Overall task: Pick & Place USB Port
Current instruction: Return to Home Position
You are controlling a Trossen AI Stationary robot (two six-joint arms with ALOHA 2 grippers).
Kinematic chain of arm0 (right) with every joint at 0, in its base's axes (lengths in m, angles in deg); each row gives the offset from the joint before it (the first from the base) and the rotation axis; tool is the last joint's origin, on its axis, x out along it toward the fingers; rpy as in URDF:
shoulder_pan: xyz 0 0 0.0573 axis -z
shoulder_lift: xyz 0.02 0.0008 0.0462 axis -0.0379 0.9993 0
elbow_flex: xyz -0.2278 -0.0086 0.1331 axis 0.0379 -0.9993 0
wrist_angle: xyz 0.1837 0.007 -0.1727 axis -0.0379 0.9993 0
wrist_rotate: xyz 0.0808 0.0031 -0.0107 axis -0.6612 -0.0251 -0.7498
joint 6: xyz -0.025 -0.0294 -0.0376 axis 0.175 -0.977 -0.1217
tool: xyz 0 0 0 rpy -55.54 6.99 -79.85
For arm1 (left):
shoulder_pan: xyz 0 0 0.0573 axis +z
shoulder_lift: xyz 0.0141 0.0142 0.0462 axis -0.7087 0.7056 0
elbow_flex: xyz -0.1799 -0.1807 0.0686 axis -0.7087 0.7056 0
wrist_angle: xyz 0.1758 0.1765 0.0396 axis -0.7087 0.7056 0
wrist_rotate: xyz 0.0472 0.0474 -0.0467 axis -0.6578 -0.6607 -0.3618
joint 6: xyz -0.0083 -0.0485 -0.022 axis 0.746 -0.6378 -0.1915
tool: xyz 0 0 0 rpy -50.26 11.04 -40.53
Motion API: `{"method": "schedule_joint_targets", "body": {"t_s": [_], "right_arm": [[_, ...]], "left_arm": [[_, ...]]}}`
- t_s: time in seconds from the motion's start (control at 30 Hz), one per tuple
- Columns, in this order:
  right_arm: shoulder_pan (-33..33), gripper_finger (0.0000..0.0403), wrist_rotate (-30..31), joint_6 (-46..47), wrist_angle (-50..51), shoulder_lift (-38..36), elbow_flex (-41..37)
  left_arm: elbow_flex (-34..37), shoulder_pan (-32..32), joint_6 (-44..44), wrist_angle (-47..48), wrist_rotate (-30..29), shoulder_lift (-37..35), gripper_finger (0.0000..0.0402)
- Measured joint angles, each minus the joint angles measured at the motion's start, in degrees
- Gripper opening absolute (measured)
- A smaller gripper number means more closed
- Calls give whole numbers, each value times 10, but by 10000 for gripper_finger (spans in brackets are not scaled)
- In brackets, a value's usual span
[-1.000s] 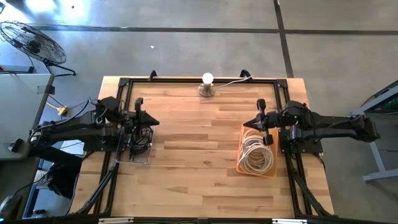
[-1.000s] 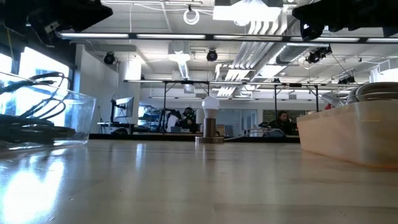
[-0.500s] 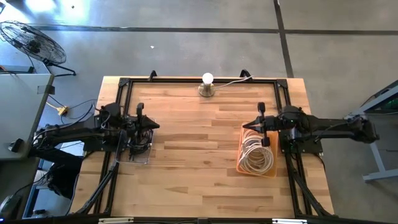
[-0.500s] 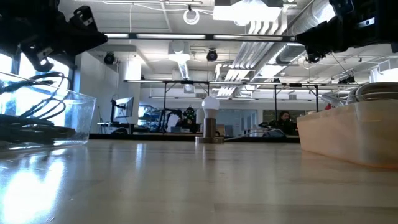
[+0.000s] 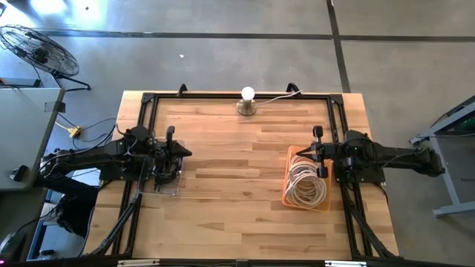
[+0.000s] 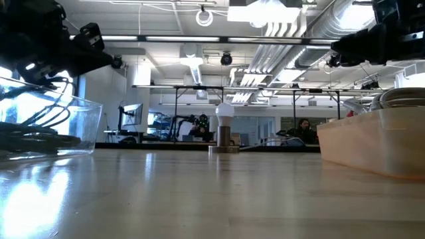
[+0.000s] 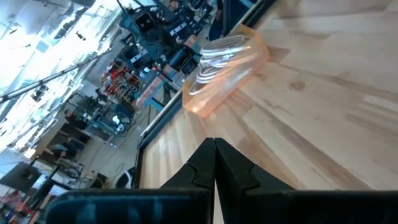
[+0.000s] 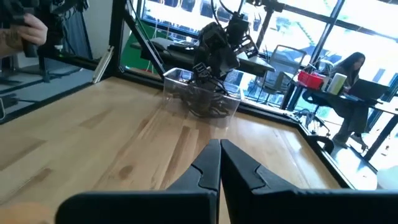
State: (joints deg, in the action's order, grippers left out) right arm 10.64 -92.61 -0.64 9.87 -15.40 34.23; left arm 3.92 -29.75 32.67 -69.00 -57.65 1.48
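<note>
My left gripper [image 5: 187, 152] hovers shut and level over the clear container [image 5: 165, 179] of dark cables at the table's left. In its own view the shut fingertips [image 7: 214, 146] hold nothing. My right gripper [image 5: 303, 153], also shut with nothing in it [image 8: 219, 146], hangs level above the far end of the orange bin [image 5: 306, 182], which holds coiled white cables. A USB port cannot be made out among the cables. In the low view both grippers are high above the table, left [image 6: 99, 56] and right [image 6: 345, 46].
A light bulb on a round base [image 5: 247, 101] stands at the middle of the far edge. A black frame [image 5: 152, 100] runs along the table's sides. Bare wood lies between the container and the bin [image 5: 237, 170]. A person sits in the room beyond [image 8: 351, 68].
Both grippers have sunk toward the table and stayed shut and level. The right one has also drawn back slightly toward the table's right edge, still over the bin's far end. Container, bin and cables have not moved.
</note>
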Motion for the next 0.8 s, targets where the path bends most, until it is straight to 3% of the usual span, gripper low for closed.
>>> {"method": "schedule_joint_targets", "body": {"t_s": [0.13,0.33,0.6,0.8], "right_arm": [[0,0,13,11,3,-29,-26],[0,0,38,22,-39,-59,-67],[0,0,73,7,-41,-63,-70],[0,0,142,25,-38,-63,-70]], "left_arm": [[0,0,0,2,9,0,0],[0,0,13,4,-26,0,0],[0,0,-8,4,-33,0,0],[0,0,-97,0,-128,0,0]]}}
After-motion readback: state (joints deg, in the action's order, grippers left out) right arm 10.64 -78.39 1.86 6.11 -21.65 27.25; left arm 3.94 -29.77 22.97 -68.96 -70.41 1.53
